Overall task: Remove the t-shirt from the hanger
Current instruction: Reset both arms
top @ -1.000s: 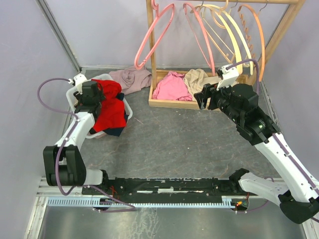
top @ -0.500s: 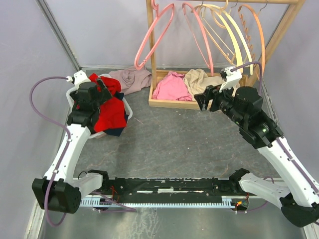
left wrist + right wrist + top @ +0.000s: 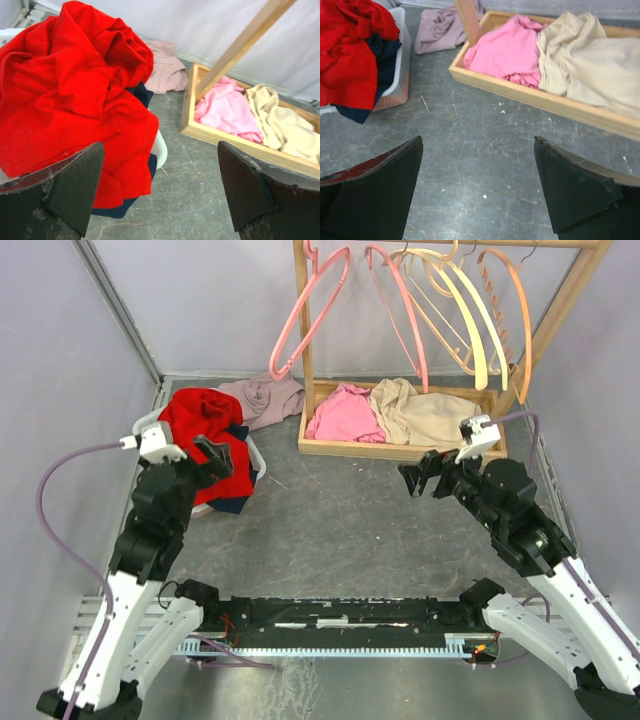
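Red cloth first: the red t-shirt (image 3: 75, 100) lies heaped on the white basket (image 3: 255, 455), directly ahead of the left gripper (image 3: 222, 458) and spilling over the rim towards it. We see a navy garment (image 3: 382, 55) under it, hanging out on the near side. The left gripper's fingers (image 3: 75, 185) stand wide apart with nothing between them, close to the cloth but not touching it.

The right gripper (image 3: 420, 478) is likewise spread wide and holds nothing, and we see only grey floor between its fingers. Just ahead of it sits the wooden tray (image 3: 350, 448), with a pink garment (image 3: 345, 412) ahead and a beige garment (image 3: 425, 415) ahead to its right. The basket is well off to its left.

The hangers (image 3: 300, 325), pink, cream and orange, hang from the rack rail beyond and above the right gripper, and the t-shirt is off them. A mauve garment (image 3: 262, 397) lies on the floor beyond the basket, ahead of the left gripper and to its right.
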`<state>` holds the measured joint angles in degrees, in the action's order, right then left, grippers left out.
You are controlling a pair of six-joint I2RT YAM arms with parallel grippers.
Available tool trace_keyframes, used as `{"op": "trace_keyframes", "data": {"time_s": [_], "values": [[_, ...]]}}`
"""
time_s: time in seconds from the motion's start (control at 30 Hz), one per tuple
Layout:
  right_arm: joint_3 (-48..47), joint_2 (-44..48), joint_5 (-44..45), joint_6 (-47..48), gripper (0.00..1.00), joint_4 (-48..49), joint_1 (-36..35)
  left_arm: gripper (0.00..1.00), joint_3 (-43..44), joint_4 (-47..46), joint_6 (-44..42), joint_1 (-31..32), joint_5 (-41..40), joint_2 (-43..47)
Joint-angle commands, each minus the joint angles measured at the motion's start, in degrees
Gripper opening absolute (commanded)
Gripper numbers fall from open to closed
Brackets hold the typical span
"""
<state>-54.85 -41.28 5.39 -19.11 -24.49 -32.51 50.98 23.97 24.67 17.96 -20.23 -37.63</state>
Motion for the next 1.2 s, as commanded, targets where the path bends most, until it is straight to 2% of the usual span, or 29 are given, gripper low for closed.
{"op": "trace_keyframes", "data": {"time_s": [0.0,0.17,0.3,0.5,0.9,1.17], "values": [[4.9,4.8,3.4,-2.9,0.99,1.1,0.1,0.99,-3.9,-2.8,2.2,0.3,7.6,6.5],[10.5,10.3,4.9,-4.5,0.99,-0.5,0.2,0.99,-10.5,-6.9,3.1,0.2,15.9,12.2],[12.9,14.2,5.7,-5.2,0.99,-2.9,0.1,0.99,-13.9,-9.6,4.2,0.2,18.9,17.4],[14.2,17.6,6.0,-5.2,0.99,-4.4,0.1,0.99,-15.9,-10.8,4.9,0.2,18.4,22.9],[12.6,17.3,4.3,-3.8,0.99,-4.5,0.2,0.99,-20.3,-16.0,5.3,0.2,21.6,23.0],[13.0,18.6,4.0,-3.5,0.99,-5.0,0.2,0.99,-20.8,-15.5,5.2,0.2,19.8,25.1]]}}
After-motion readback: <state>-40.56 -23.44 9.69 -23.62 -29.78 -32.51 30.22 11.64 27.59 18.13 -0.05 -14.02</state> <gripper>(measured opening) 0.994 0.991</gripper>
